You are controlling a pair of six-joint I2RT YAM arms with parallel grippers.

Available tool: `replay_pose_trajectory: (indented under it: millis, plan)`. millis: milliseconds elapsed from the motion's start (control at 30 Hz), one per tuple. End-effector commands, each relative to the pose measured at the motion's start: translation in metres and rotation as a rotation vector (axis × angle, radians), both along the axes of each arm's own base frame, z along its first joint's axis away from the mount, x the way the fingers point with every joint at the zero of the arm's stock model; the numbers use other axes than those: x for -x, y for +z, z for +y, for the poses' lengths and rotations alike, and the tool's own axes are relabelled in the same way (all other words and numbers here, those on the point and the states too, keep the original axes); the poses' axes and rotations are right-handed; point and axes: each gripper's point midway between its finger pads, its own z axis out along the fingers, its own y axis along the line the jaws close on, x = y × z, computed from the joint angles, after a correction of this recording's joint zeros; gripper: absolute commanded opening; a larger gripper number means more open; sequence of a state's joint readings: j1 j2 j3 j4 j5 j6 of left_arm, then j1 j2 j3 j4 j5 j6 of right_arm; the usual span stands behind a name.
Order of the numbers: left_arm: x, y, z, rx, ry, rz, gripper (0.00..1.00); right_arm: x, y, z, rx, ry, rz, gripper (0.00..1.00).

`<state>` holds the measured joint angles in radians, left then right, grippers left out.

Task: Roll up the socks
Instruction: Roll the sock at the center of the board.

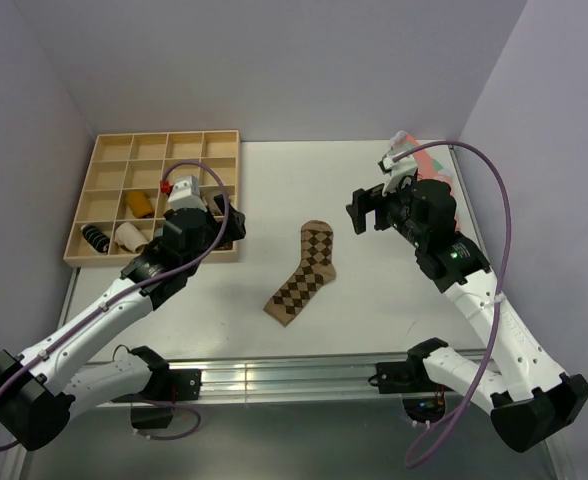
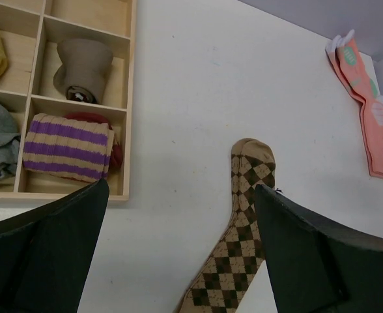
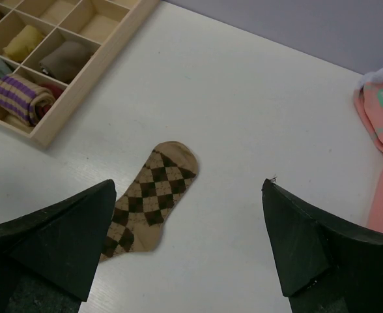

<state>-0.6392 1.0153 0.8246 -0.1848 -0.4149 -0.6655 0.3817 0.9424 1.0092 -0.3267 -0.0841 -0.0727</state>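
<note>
Left tool point(image 2: 182, 189) gapes wide and empty, hanging by the near right corner of the tray point(image 1: 82, 205); right tool point(image 3: 188, 184) is likewise spread wide, holding nothing, over the right side of the surface point(image 1: 274, 180); between them the sock point(image 1: 306, 272) lies flat mid-surface, touched by neither; pink socks point(image 2: 367, 117) lie at the far right edge; the wooden tray sits far left, a purple-striped roll point(image 2: 68, 147) among the bundles in its compartments; white surface, lilac walls.

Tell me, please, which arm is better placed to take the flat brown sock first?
Probably right. The right gripper is open and nearer to the sock; the open left gripper is farther from it, by the tray.
</note>
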Motion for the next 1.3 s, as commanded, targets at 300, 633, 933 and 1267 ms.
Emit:
replay_pose_trajectory:
  millis: [300, 633, 933, 1267]
  plan:
    - [-0.005, 0.012, -0.008, 0.024, -0.028, -0.038, 0.99, -0.004, 0.004, -0.004, 0.05, -0.006, -0.002, 0.98]
    - [-0.004, -0.002, -0.002, 0.052, 0.025, -0.011, 0.99, 0.027, -0.061, 0.069, 0.202, 0.239, 0.168, 0.87]
    - [0.007, -0.016, 0.036, 0.087, 0.233, 0.034, 0.98, 0.078, -0.13, 0.126, 0.328, 0.427, 0.269, 0.73]
    - [0.018, -0.003, 0.064, 0.141, 0.371, 0.018, 0.98, 0.128, -0.203, 0.169, 0.503, 0.591, 0.419, 0.62]
